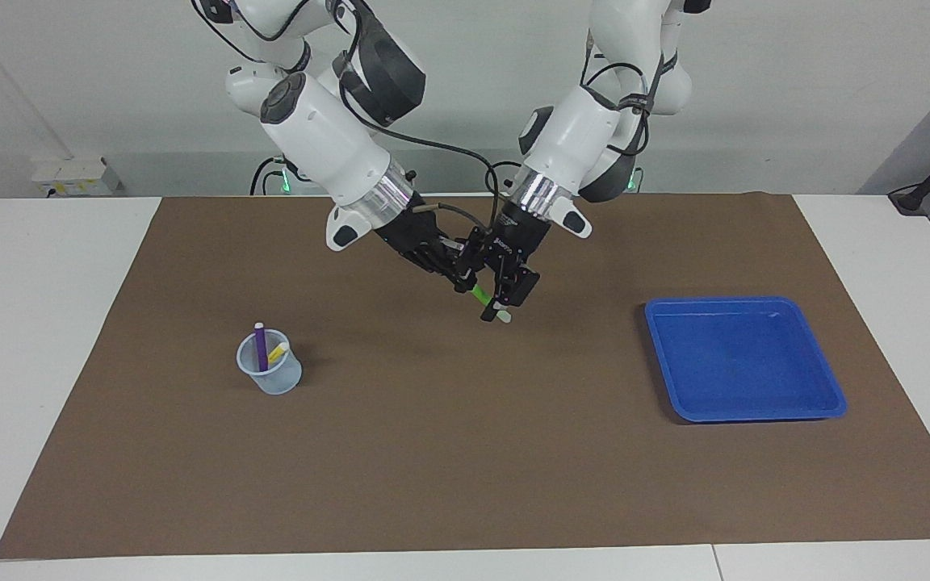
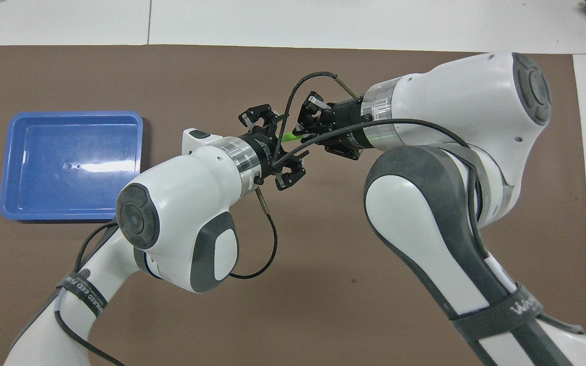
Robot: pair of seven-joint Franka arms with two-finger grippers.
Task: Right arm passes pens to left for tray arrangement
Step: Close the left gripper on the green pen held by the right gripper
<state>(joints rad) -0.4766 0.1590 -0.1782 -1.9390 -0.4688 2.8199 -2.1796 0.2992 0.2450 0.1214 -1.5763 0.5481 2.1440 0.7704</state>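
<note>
My right gripper (image 1: 458, 277) is shut on the green pen (image 1: 479, 292) and holds it in the air over the middle of the mat, pale tip pointing down. My left gripper (image 1: 505, 300) is at the pen's lower end, its open fingers on either side of it. In the overhead view the green pen (image 2: 288, 136) shows between the right gripper (image 2: 307, 133) and the left gripper (image 2: 275, 145). The purple pen (image 1: 260, 347) and yellow pen (image 1: 277, 353) stand in a translucent cup (image 1: 271, 375). The blue tray (image 1: 743, 363) lies empty toward the left arm's end and also shows in the overhead view (image 2: 69, 162).
A brown mat (image 1: 465, 468) covers the table (image 1: 29, 323). The cup stands toward the right arm's end and is hidden under the right arm in the overhead view.
</note>
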